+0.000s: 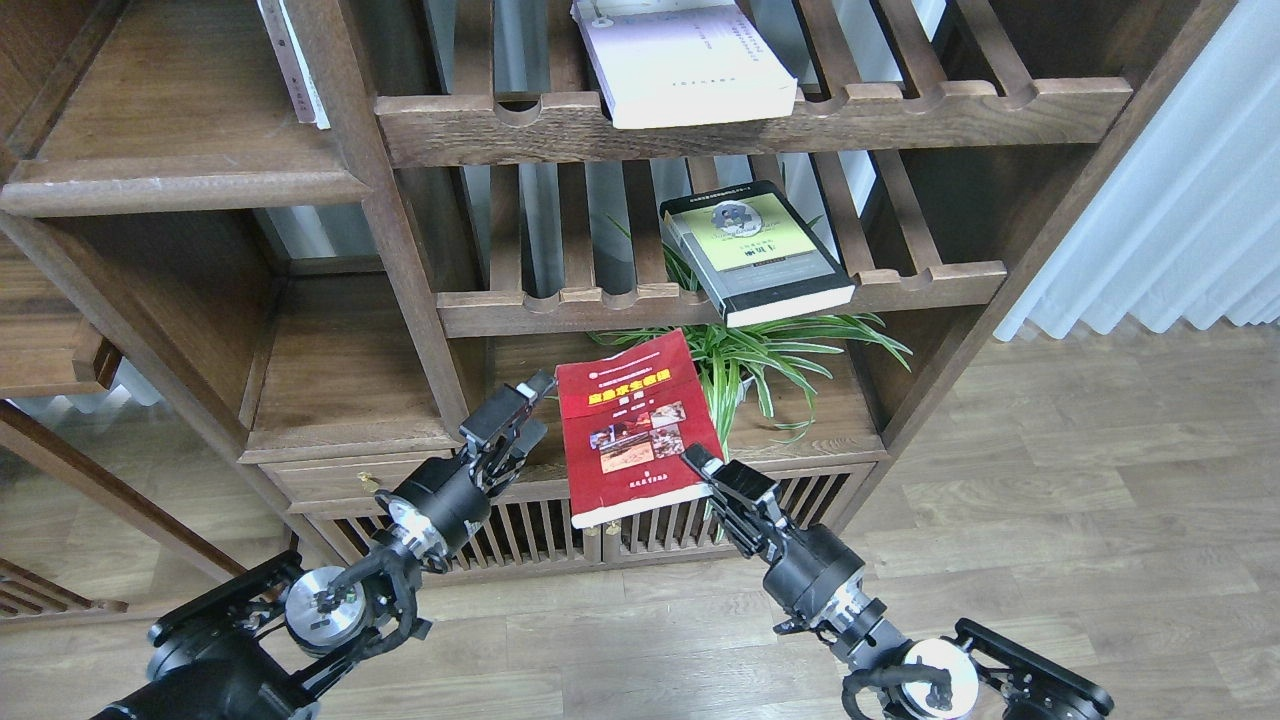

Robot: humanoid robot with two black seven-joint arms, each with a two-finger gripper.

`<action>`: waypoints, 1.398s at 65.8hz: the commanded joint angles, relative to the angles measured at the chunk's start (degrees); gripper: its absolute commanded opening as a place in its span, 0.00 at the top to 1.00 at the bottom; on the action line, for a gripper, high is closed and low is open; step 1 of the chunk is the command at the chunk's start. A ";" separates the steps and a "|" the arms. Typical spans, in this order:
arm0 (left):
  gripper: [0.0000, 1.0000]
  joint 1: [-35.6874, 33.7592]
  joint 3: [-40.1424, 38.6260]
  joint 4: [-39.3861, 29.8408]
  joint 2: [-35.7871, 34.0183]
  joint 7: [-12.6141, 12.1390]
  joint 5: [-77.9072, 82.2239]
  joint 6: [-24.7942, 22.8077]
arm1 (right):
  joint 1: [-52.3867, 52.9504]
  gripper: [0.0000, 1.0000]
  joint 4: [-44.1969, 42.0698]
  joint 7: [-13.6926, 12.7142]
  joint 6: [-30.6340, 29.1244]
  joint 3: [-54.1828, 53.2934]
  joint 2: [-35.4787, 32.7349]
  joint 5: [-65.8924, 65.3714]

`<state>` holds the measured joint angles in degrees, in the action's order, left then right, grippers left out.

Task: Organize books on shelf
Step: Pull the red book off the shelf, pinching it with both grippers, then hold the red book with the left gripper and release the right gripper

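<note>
Nearest the camera, two black robot arms rise from the bottom corners and angle inward toward a large dark wooden bookcase. The left end effector (522, 412) sits just beside the left edge of a red paperback (635, 425); its fingers look almost fully open and hold nothing. The right end effector (706, 468) is at the book's lower right corner. Whether it pinches that corner or merely touches it cannot be told.

The red paperback, with a yellow title and photos on its cover, is tilted in front of the flat dark-brown shelf (340, 440). A green spider plant (770, 355) stands on that shelf behind the book.

Above, a black paperback (752, 250) with a lime-green panel lies flat on a slatted rack (900, 285), its near corner overhanging the rail. Higher still, a white-lilac paperback (680, 60) lies on the top rack (900, 105), also overhanging.

The red book looks light and moderately thick. Its soft glossy cover will probably flex and may slip if pinched at one corner only. A steadier hold would likely be across the lower edge or the spine side, with the other arm bracing the opposite edge. Both wrists are nearly level, forearms converging on the book from either side.
</note>
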<state>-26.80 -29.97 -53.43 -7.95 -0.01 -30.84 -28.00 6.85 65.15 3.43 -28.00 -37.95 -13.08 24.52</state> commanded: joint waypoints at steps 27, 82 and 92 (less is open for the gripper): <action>0.10 -0.01 5.10 -2.91 -4.89 0.01 -3.61 0.00 | 0.62 0.95 1.73 -0.09 0.00 3.33 2.79 -0.09; 0.34 0.61 6.86 -5.11 -5.24 -3.59 -6.16 0.00 | 0.09 0.94 1.91 -0.09 0.00 5.96 6.13 -1.67; 0.76 0.96 6.86 -4.67 -5.32 -3.50 -6.43 0.00 | 0.18 0.93 1.56 -0.09 0.00 5.70 6.13 -1.58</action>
<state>-26.20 -23.08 -58.47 -13.23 -3.48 -37.12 -27.97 6.96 67.10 3.38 -28.02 -31.98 -6.96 22.85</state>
